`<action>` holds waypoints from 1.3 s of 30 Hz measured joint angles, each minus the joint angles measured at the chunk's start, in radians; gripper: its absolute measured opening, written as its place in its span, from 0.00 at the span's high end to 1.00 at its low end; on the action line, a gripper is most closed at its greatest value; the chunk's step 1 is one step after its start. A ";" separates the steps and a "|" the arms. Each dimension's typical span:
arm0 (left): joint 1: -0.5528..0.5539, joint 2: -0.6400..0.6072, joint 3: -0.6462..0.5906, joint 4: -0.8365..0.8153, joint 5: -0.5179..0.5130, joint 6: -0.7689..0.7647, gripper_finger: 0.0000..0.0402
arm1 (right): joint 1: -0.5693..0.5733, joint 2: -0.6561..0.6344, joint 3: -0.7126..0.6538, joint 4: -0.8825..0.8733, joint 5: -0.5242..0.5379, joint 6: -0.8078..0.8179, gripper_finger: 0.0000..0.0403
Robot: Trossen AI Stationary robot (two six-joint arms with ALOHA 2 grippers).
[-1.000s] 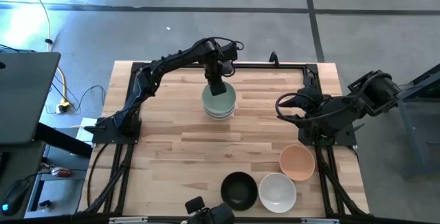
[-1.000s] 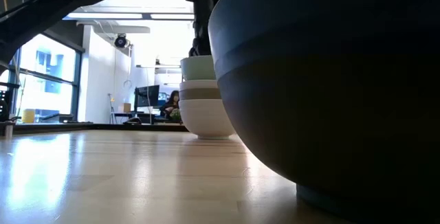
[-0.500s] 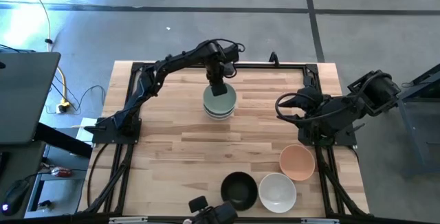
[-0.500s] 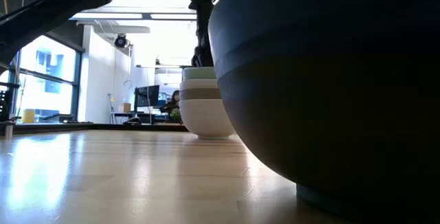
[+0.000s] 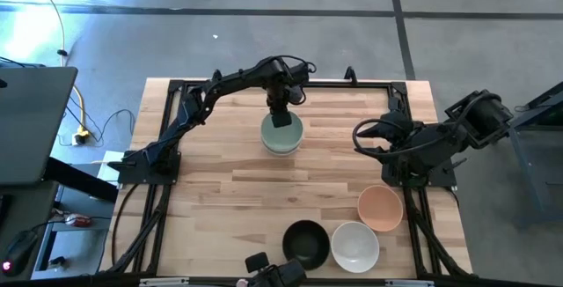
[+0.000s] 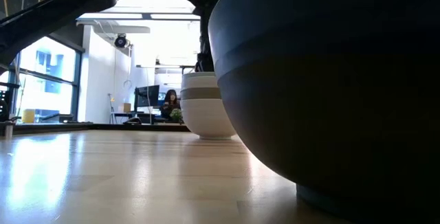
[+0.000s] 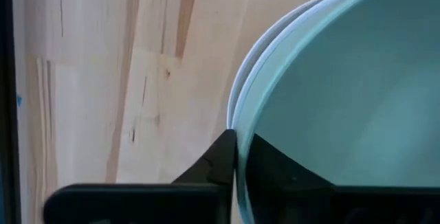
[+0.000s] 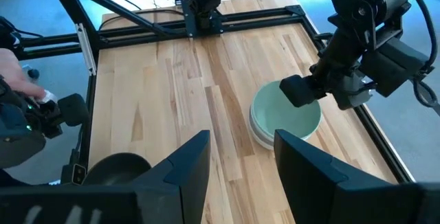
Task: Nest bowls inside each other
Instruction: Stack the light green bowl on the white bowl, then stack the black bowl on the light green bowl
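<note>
A stack of nested bowls (image 5: pixel 281 135) stands on the far middle of the table, the pale mint green bowl (image 8: pixel 289 117) on top, white and grey-olive rims below (image 6: pixel 203 104). My left gripper (image 5: pixel 282 116) is at the stack's far rim, starting to open on the mint bowl. A black bowl (image 5: pixel 305 243), a white bowl (image 5: pixel 355 245) and a peach-orange bowl (image 5: pixel 381 208) sit apart near the right near corner. My right gripper (image 8: pixel 240 159) hangs open over the right side, touching nothing. My left gripper straddles the mint bowl's rim (image 7: pixel 242 131) at its far side, one finger (image 7: pixel 220 157) outside the wall and one (image 7: pixel 275 162) inside. The fingers come from above, pointing down. The bowl sits level, nested in the stack.
Black metal frame rails (image 5: pixel 264 83) run along the table's edges. Bare wood (image 5: pixel 211 190) lies left and near of the stack. A laptop (image 5: pixel 31 124) and cables sit off the left side. A person's hand (image 8: pixel 20 80) shows beyond the table.
My left gripper has come down with the mint bowl. The bowl stood proud above the stack a second ago and now sits sunk into it, only its rim showing above the white one. The gripper is starting to open at the rim.
</note>
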 joint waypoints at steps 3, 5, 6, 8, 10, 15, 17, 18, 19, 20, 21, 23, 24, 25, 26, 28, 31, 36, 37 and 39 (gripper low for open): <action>0.000 0.000 0.005 -0.011 0.015 0.009 0.86 | 0.000 0.000 0.000 0.000 0.000 -0.001 0.62; 0.002 -0.001 0.021 -0.023 0.031 0.016 0.79 | 0.000 0.000 0.000 0.000 0.000 -0.001 0.62; 0.002 -0.002 0.031 -0.022 0.030 0.017 0.75 | 0.000 0.000 0.000 0.000 0.000 -0.001 0.62; 0.002 -0.003 0.051 -0.017 0.030 0.017 0.68 | 0.000 0.000 0.000 0.000 0.000 -0.001 0.62; 0.001 -0.016 0.047 -0.001 0.034 0.020 0.62 | 0.000 0.000 0.000 0.000 0.001 0.002 0.62; 0.000 -0.052 0.051 -0.030 0.036 0.026 0.52 | -0.002 0.000 0.000 0.000 0.000 0.070 0.62; 0.000 -0.075 0.050 -0.038 0.046 0.030 0.50 | -0.019 0.005 0.000 0.000 -0.023 0.090 0.62; -0.002 -0.091 0.050 -0.040 0.054 0.033 0.49 | -0.027 0.008 0.000 0.000 -0.046 0.099 0.62; -0.003 -0.112 0.050 -0.043 0.069 0.034 0.49 | -0.034 0.014 0.000 0.000 -0.072 0.106 0.62; -0.004 -0.131 0.050 -0.046 0.089 0.040 0.49 | -0.041 0.021 0.000 0.000 -0.096 0.107 0.62; -0.004 -0.151 0.051 -0.046 0.103 0.047 0.49 | -0.048 0.029 0.000 0.000 -0.119 0.107 0.62; -0.009 -0.191 0.051 -0.045 0.114 0.059 0.49 | -0.060 0.047 0.000 0.000 -0.171 0.108 0.62; -0.013 -0.209 0.051 -0.045 0.114 0.062 0.49 | -0.063 0.055 0.000 0.000 -0.199 0.112 0.62; -0.014 -0.228 0.051 -0.045 0.114 0.068 0.49 | -0.068 0.064 0.000 0.000 -0.223 0.116 0.62; -0.016 -0.246 0.051 -0.045 0.114 0.073 0.49 | -0.072 0.072 0.000 0.000 -0.247 0.124 0.62; -0.023 -0.282 0.051 -0.045 0.113 0.078 0.49 | -0.074 0.086 0.000 0.000 -0.296 0.133 0.62; -0.042 -0.326 0.051 -0.047 0.111 0.091 0.49 | -0.074 0.107 0.000 0.000 -0.350 0.164 0.62; -0.088 -0.389 0.051 -0.053 0.106 0.093 0.49 | -0.063 0.153 0.000 0.000 -0.417 0.210 0.62; -0.096 -0.398 0.051 -0.053 0.101 0.089 0.49 | -0.059 0.165 0.000 0.000 -0.426 0.214 0.62; -0.113 -0.413 0.051 -0.058 0.096 0.088 0.49 | -0.053 0.191 0.000 0.000 -0.438 0.228 0.62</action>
